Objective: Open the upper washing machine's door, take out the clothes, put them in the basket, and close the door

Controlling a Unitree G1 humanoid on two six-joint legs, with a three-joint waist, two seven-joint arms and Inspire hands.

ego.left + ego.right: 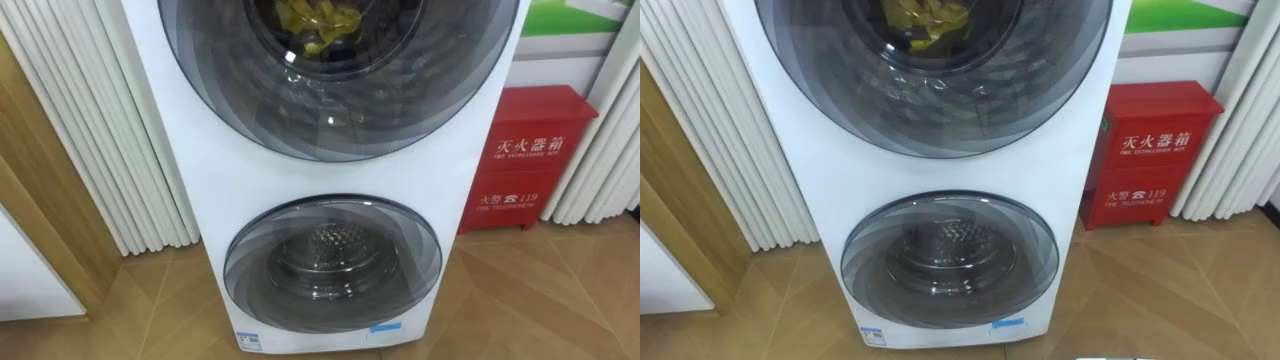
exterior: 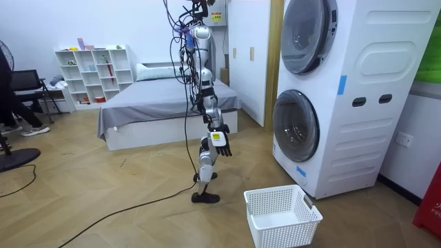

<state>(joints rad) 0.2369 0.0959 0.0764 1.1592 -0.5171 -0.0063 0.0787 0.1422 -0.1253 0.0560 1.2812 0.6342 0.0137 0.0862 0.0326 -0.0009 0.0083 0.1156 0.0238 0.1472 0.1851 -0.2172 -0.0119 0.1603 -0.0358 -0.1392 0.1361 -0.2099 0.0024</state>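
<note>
Since the yellow clothes (image 1: 320, 22) sit inside the upper drum, behind the glass of the upper door (image 1: 340, 110), you're at the very start of this one as I read it. Nothing is pulled out, and the white basket (image 2: 286, 227) on the floor just in front of the washing machine (image 1: 470, 150) looks empty. Your robot stands on the wood floor facing the machine, not within reach of it judging by the room view. What's left is pretty much everything: close in, get that door open, reach in, grab the clothes. The right hand (image 2: 220, 142) hangs by the hip, and it's open, not clenched. Hard bits: the eye views cut off the top of the upper door, so I can't make out a handle, and the yellow heap is only partly visible. The lower door (image 1: 332, 265) shows a bare-looking drum through dark glass, though I wouldn't swear to it.
</note>
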